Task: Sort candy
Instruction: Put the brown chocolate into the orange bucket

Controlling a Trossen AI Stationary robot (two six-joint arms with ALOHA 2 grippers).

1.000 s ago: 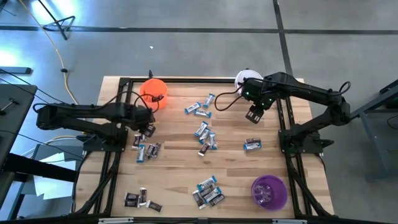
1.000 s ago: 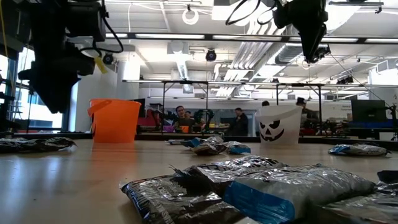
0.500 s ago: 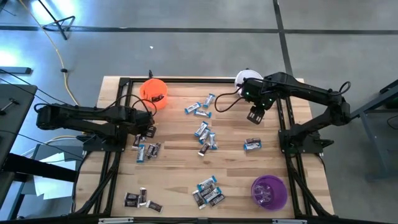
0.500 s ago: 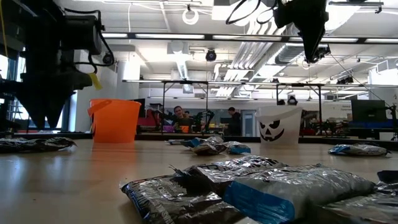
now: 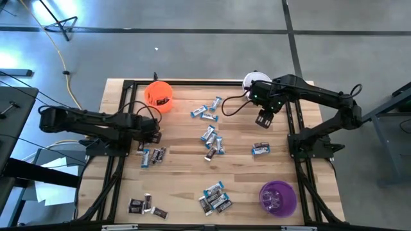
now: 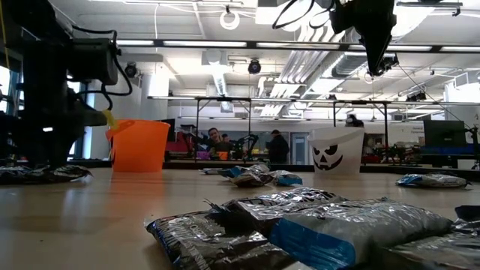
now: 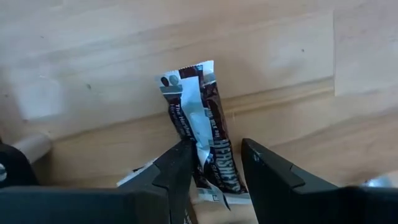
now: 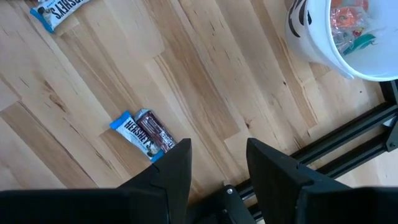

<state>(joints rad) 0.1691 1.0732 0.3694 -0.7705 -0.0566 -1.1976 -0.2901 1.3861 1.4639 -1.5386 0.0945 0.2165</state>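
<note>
Your left gripper (image 7: 211, 163) is down at the table (image 5: 237, 131), fingers apart astride a dark candy (image 7: 208, 140), apparently to pinch it. Your right gripper (image 5: 263, 119) hangs open, empty, near the white cup (image 8: 339, 37) holding pink and teal pieces. The orange cup (image 5: 158, 95) holds something dark. Other candy lies scattered.

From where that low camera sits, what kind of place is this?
Probably a robotics lab or workshop: bare ceiling ducts with strip lighting, people at workbenches behind, and a wooden table in a metal frame carrying two robot arms.
</note>
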